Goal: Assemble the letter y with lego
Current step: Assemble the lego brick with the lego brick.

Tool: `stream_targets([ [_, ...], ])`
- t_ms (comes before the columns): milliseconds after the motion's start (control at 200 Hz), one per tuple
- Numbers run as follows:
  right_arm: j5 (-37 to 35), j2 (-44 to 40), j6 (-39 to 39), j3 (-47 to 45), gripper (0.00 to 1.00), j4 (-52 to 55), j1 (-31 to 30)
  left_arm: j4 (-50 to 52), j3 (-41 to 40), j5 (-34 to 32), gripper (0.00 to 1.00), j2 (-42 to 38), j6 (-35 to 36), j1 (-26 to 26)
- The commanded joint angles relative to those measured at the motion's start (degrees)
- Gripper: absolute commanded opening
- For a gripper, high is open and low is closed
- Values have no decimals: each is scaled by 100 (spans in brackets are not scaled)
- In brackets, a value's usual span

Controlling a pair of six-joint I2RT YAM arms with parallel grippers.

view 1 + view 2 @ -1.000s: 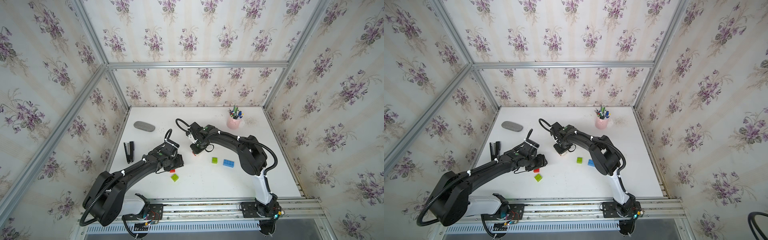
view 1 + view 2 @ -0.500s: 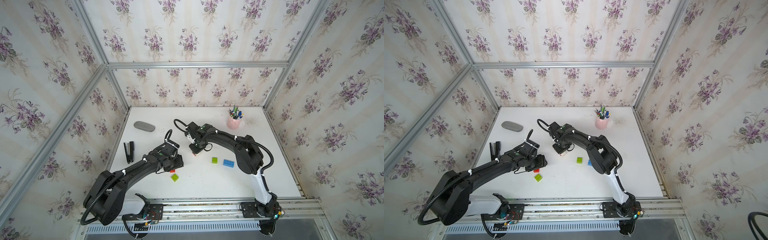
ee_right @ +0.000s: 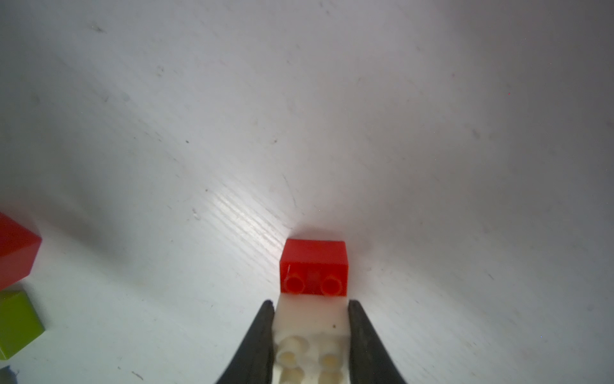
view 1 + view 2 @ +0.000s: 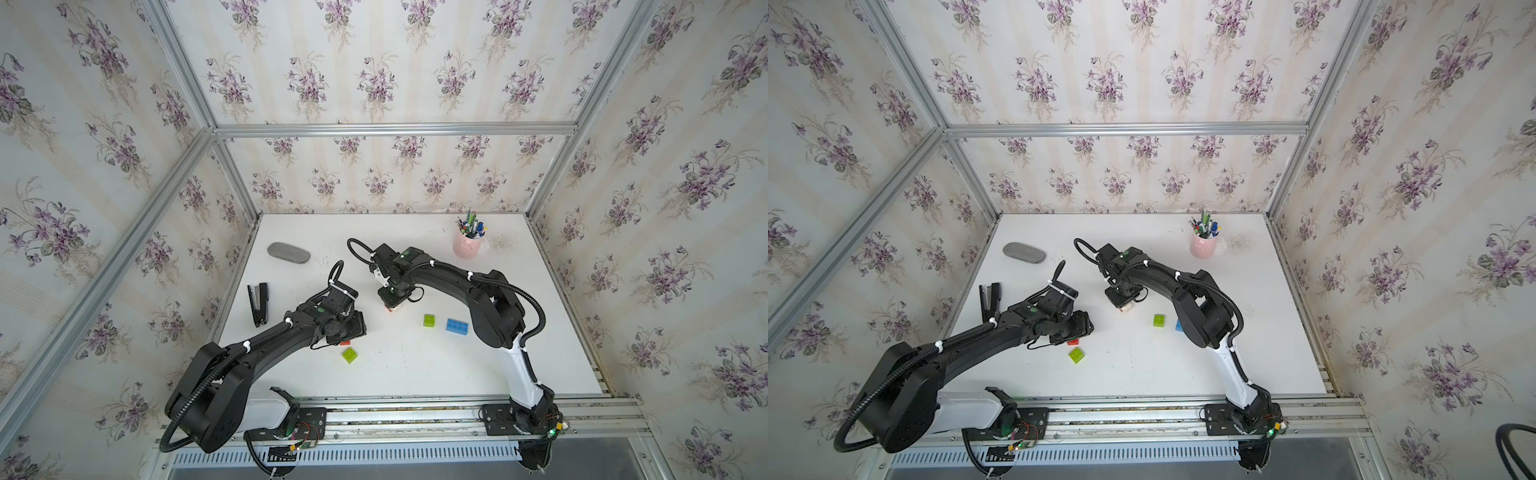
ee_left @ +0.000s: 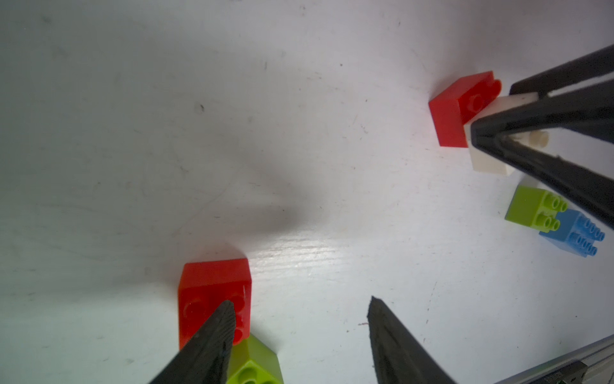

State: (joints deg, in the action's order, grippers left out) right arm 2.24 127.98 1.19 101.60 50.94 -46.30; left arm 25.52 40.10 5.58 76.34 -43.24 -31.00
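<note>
My right gripper [image 3: 310, 304] [image 4: 392, 301] is shut on the white lego brick [image 3: 310, 319] [image 5: 491, 159]. The white brick butts against the studded face of a red brick [image 3: 312, 266] [image 5: 455, 109] on the table. My left gripper [image 5: 300, 304] [image 4: 351, 332] is open and low over the table. One of its fingers crosses a second red brick [image 5: 212, 286] [image 4: 344, 343], which touches a lime-green brick [image 5: 255, 362] [image 4: 349, 355]. Another green brick [image 4: 429, 320] [image 4: 1158, 320] and the blue brick [image 4: 457, 326] lie loose right of centre. The letter y shows in no view.
A pink pen cup [image 4: 467, 245] stands at the back right. A grey oval case [image 4: 288, 252] and a black stapler [image 4: 258, 303] lie along the left side. The metal rail [image 4: 415, 411] runs along the front edge.
The right arm has edged slightly left with the white brick held. The left arm and loose bricks have not moved.
</note>
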Motion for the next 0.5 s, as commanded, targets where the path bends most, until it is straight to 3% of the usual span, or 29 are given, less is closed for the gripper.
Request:
stream_targets([
  [0, -183, 311, -5, -83, 22, 265, -8, -56, -27, -94, 66, -29, -87, 1],
  [355, -224, 584, 46, 842, 25, 408, -10, -56, -37, -110, 66, -62, -123, -1],
  [495, -216, 641, 70, 1135, 32, 457, -8, -56, -38, -110, 66, -106, -128, 6],
])
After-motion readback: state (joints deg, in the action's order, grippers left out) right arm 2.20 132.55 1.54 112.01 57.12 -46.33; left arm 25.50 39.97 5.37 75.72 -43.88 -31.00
